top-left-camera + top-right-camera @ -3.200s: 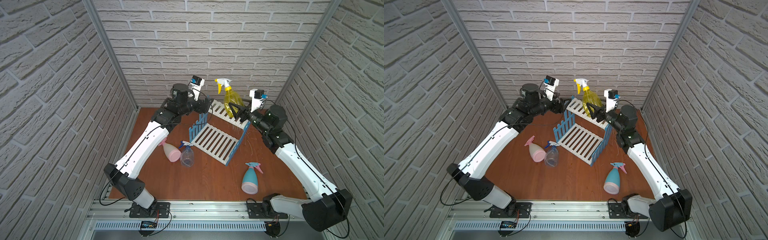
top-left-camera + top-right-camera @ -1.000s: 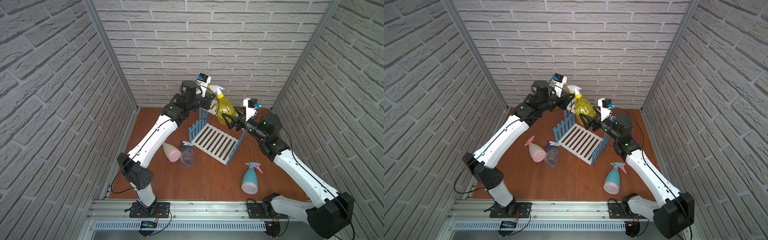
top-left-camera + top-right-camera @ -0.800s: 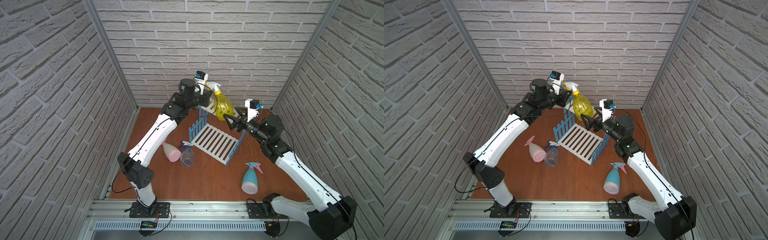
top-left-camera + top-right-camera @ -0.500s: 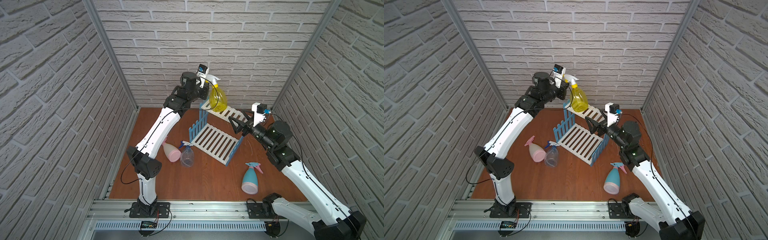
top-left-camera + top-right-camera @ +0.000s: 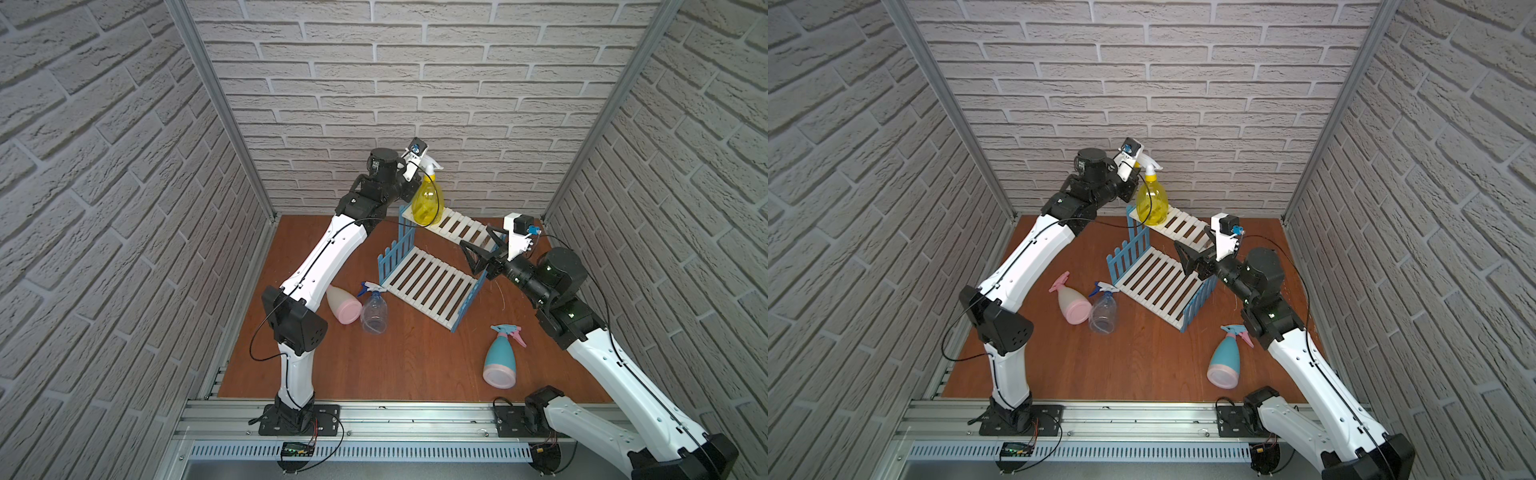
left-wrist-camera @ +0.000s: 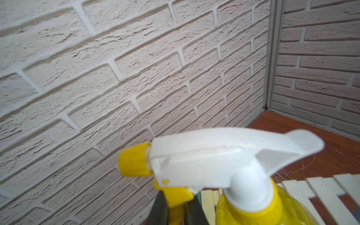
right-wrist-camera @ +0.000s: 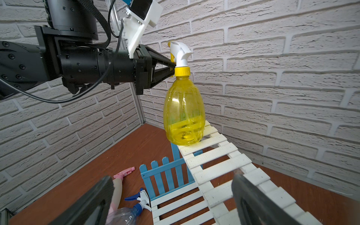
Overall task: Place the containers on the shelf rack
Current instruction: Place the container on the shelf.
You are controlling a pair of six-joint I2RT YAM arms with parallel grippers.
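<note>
by the rack point(image 5: 428, 282) — left arm point(image 5: 332, 253) outstretched

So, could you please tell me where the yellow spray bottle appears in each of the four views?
In a top view: the yellow spray bottle stands upper centre.
In a top view: the bottle, upper centre.
Left wrist: close up, its trigger head in the foreground.
Right wrist: the bottle mid-picture, the left gripper shut below its trigger head.
Shared landmark: the shelf rack's white upper shelf, under the bottle.
</note>
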